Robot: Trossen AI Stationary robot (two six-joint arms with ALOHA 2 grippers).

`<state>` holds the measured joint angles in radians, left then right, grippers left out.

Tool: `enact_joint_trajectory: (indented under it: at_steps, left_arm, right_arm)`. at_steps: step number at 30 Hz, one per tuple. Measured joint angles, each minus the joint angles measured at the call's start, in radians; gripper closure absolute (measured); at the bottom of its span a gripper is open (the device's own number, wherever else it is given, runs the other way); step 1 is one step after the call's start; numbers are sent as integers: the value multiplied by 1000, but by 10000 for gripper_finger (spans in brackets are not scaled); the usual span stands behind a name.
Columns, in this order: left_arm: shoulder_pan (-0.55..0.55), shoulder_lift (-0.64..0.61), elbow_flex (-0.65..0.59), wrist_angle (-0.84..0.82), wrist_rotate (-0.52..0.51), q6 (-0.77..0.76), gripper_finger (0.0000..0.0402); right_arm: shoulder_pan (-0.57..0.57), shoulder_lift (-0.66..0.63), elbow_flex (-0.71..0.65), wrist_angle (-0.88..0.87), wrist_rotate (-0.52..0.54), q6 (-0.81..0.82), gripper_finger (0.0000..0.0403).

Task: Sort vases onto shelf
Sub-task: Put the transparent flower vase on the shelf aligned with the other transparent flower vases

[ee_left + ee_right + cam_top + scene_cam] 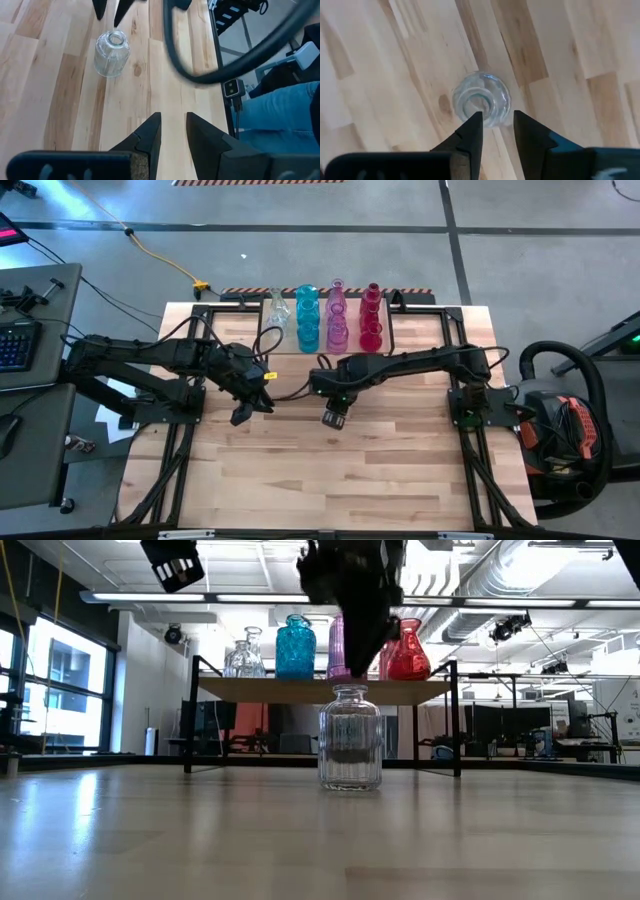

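A clear ribbed glass vase (350, 737) stands upright on its base on the wooden tabletop, in front of the shelf (260, 690). My right gripper (497, 122) hangs just above the vase's mouth (479, 102), pointing down, open and not touching it. On the shelf stand clear (276, 312), teal (307, 318), pink (337, 318) and red (371, 320) vases. My left gripper (173, 122) hovers over the table to the left of the clear vase (112, 52), tilted down, with a narrow gap between its fingers and nothing in it.
Black frame rails (180, 450) run along the table's left and right sides. A desk with a keyboard (18, 345) stands off the left edge. A black cable (200, 75) crosses the left wrist view, and a person's leg (285, 110) shows beyond the table. Bare wood (320, 480) fills the near half.
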<state>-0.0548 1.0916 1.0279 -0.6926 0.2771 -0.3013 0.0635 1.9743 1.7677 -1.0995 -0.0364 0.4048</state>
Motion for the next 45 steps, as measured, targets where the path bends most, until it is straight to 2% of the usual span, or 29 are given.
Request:
enact_joint_trajectory:
  at_steps: [5, 11, 17, 23, 28, 32, 36, 39, 45]
  left_arm:
    - [0, 0, 0, 3, 0, 7, 321]
    - [0, 12, 0, 12, -2, 9, 321]
    - [0, 40, 0, 25, -5, 24, 321]
    - [0, 69, 0, 45, -5, 25, 321]
    - [0, 92, 0, 71, -5, 25, 321]
    - [0, 99, 0, 87, -5, 16, 321]
    - [0, 98, 0, 123, -5, -7, 321]
    - [0, 98, 0, 132, -5, -29, 321]
    - [0, 98, 0, 132, -17, -38, 321]
  right_arm:
    - [12, -16, 115, -151, 14, 14, 313]
    - [46, -38, 234, -341, 103, 48, 313]
    - [89, -174, 246, -362, 222, 92, 313]
    - [155, -368, 247, -354, 406, 84, 313]
    - [242, -534, 240, -383, 641, 116, 314]
    - [326, -711, 97, -386, 810, 191, 314]
    - [396, -930, -171, -292, 897, 305, 314]
    - [419, -1090, -398, -113, 900, 318, 314]
    - [424, -1343, -827, 277, 864, 183, 314]
